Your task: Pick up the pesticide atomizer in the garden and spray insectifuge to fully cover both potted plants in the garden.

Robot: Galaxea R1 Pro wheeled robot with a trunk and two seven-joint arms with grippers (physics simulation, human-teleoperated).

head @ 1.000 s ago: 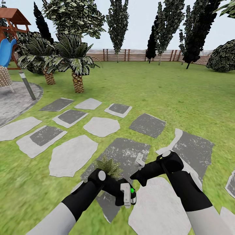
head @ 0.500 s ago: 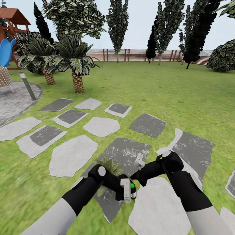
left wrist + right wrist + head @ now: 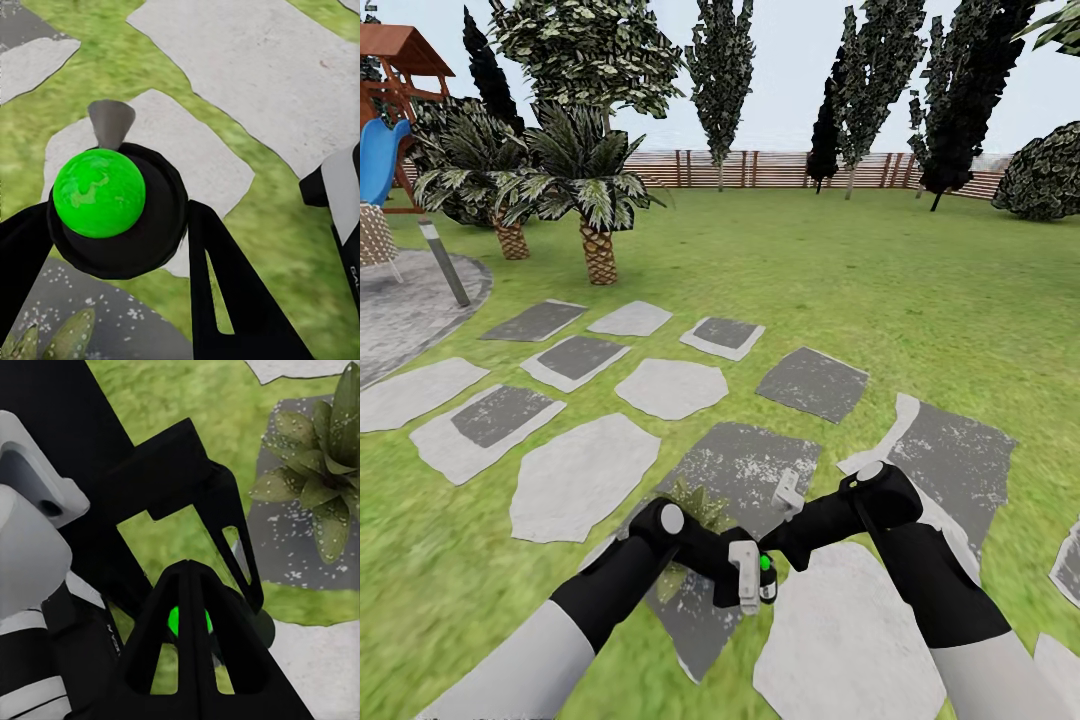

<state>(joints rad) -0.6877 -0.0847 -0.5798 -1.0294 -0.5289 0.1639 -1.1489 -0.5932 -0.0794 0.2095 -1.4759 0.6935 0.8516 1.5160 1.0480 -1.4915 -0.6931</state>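
The left gripper hangs low at about 6 o'clock in the head view, over a dark grey stepping stone. Its fingers are pinching the sprayer, of which a bright green knob shows from the head camera. In the left wrist view the two black fingers sit on either side of the sprayer. There it appears as a round black body with a green ball on top and a small grey cone sticking out past it, above a pale stone and grass. The right gripper lies just beside it toward 1 o'clock, with its forearm coming in from 5 o'clock. I cannot tell whether its fingers are spread or pressed together. A potted plant sits on the dark stone just beyond the left wrist, at about 11 o'clock from the left gripper, and the arm partly hides it. The right wrist view shows its pointed green leaves dotted with tiny white specks, and more specks lie on the stone around it. Two leaf tips also show in the left wrist view. Far off, palms stand at 10 o'clock, a grey lamp post leans at 9 o'clock beside the paved patio, and a brown fence runs across 12 o'clock.
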